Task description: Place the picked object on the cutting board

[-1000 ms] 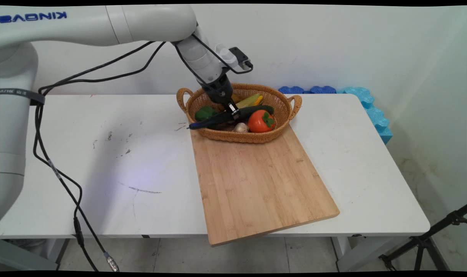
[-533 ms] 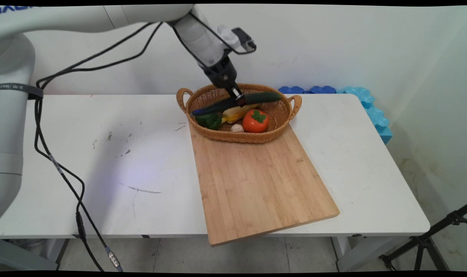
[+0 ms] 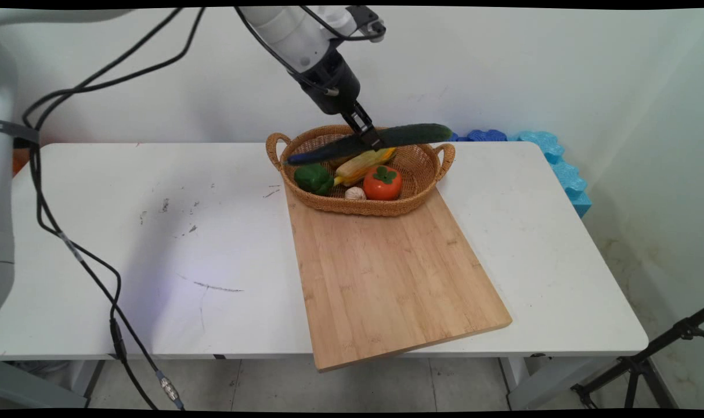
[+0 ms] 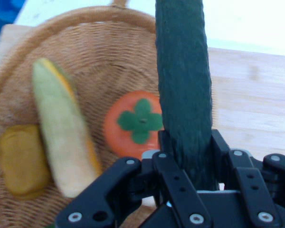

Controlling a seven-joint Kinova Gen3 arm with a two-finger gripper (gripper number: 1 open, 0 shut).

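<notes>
Nearest the camera, a bamboo cutting board (image 3: 386,278) lies on the white table (image 3: 154,244), its front corner hanging past the table's near edge. On the board's far end rests an oval wicker basket (image 3: 427,186) with two loop handles. Inside it lie a green bell pepper (image 3: 314,178), a garlic bulb (image 3: 355,193), an orange persimmon (image 3: 382,182) with a green calyx, and a corn cob (image 3: 366,162); the hand view also shows a yellowish-brown piece (image 4: 20,159) beside the corn, too unclear to name.

Above the basket hangs the end effector (image 3: 368,134), closed on a long dark green cucumber (image 3: 412,134) near its middle. The cucumber is clear of the basket's contents, nearly level, with one end slightly lower over the left rim and the other reaching over the right handle.

Held close to its balance point, the cucumber looks unlikely to swing, but its length means that either tip could catch the rim or a handle. Carrying it well calls for a firm grip and enough height above the wicker.

Behind the table, blue foam pieces (image 3: 552,152) sit against the wall.
</notes>
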